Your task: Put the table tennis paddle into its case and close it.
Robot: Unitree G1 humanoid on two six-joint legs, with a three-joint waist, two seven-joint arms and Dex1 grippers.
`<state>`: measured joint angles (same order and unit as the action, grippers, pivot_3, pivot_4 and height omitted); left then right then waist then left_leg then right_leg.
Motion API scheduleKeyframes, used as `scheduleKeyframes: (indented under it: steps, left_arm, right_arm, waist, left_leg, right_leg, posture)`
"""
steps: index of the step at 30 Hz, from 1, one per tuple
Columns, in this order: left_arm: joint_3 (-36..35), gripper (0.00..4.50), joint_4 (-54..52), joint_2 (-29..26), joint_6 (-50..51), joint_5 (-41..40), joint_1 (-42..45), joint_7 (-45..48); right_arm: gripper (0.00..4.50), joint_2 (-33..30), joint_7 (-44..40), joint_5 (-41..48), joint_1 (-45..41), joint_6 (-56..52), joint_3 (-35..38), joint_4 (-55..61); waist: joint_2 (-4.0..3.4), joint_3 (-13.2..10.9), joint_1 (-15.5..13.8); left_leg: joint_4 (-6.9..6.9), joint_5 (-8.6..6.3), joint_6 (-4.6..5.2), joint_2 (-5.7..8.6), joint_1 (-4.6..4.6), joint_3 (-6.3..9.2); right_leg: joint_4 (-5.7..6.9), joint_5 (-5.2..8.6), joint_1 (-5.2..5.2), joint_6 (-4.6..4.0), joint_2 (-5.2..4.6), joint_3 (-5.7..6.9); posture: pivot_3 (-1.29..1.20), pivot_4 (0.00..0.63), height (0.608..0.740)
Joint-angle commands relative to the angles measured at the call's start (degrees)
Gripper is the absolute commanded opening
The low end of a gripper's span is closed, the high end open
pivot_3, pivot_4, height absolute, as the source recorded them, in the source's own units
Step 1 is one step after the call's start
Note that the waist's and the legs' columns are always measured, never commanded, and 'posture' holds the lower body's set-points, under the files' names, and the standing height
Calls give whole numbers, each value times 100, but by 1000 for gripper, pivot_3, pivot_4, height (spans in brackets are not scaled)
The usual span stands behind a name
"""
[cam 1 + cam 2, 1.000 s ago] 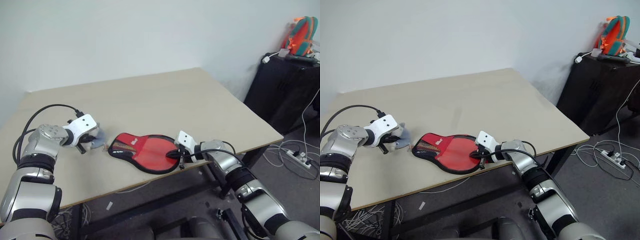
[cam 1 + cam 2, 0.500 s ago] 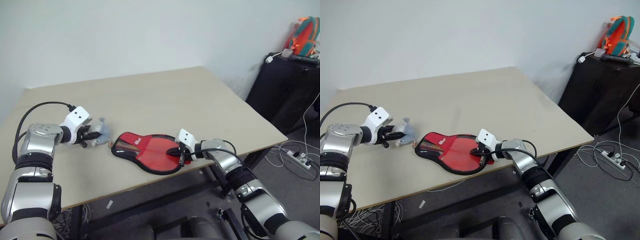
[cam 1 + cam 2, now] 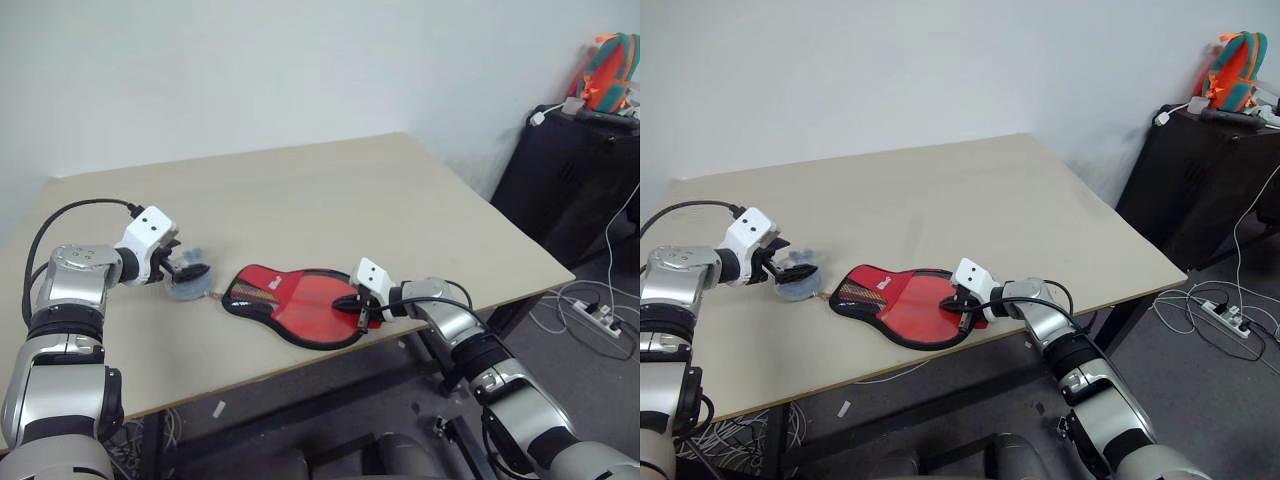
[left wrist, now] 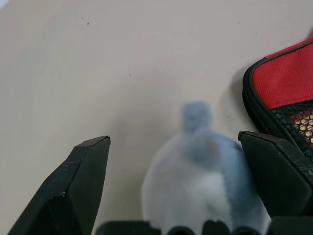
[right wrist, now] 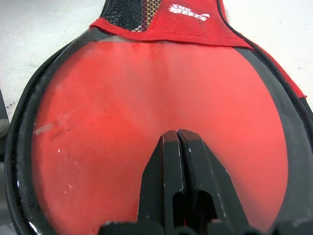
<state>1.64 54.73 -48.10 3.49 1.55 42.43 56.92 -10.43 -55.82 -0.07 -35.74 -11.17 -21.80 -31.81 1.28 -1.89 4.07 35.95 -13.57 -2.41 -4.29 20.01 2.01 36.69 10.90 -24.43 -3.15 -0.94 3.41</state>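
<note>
The case (image 3: 295, 303) lies flat on the beige worktop (image 3: 330, 205), close to its near edge, with the clear plastic side up. Through that plastic the round red face of the table tennis paddle (image 5: 161, 117) shows, so the paddle sits inside the case. A red fabric panel with a mesh patch covers the narrow end of the case, which points toward the robot's left, and the black zipper rim runs around the whole outline.

The right hand (image 3: 352, 303) rests on the wide round end of the case. Its two black fingers (image 5: 178, 166) are pressed together, clenched with nothing between them, their tips lying on the clear plastic over the red face.

The left hand (image 3: 186, 271) hovers just beside the narrow end of the case. Its fingers (image 4: 85, 171) stand wide apart, released. Between them is a small grey-blue soft thing (image 4: 205, 176) with a little knob on top, blurred in the left wrist view; whether it touches either finger cannot be told. It sits just beside the zipper rim at the narrow end of the case
</note>
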Motion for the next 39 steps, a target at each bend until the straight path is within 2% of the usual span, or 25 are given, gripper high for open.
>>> scheduleKeyframes:
  steps: [1,14,21,26,32,39]
  left_arm:
    - [-184,4465,-228,-84,-116,-108,69,-18]
    - [-708,4465,-814,-222,1,-718,-156,666]
    - [-1460,4465,-1833,-129,976,-1838,-430,1095]
    - [-1915,4465,-3013,121,1839,-2512,-944,707]
    - [-2084,4465,-3956,351,2281,-2733,-1610,139]
    - [-2246,4465,-4896,667,2656,-3019,-2124,-523]
  right_arm:
    - [0,-40,9,-270,134,-146,-221,-219]
    - [0,-7,15,-290,92,-68,-233,-296]
    - [0,70,137,-200,126,88,-111,-263]
    - [0,260,471,41,32,26,292,-212]
    - [0,407,867,206,-15,26,712,26]
    - [0,444,1439,246,-277,139,1202,-31]
  waist:
    - [0,0,1]
    - [-15,-11,3]
    - [-20,-18,22]
    - [-15,-32,31]
    - [1,-94,30]
    - [7,-125,28]
  left_leg:
    - [0,0,0,0,0,0]
    - [0,-4,-6,0,-2,0]
    - [0,-4,-6,0,-3,0]
    - [0,-4,-6,0,-5,0]
    - [-1,-4,-6,0,-2,1]
    - [4,-2,-4,0,69,-5]
  right_leg:
    - [0,0,0,0,0,0]
    - [-1,0,0,0,1,-2]
    - [-1,1,0,-1,1,-3]
    - [0,0,0,0,2,-6]
    - [0,0,-8,0,7,-12]
    - [2,-8,-70,13,12,-24]
  posture:
    - [0,0,740]
    - [0,0,740]
    - [0,0,740]
    - [0,0,740]
    - [0,0,740]
    - [0,0,740]
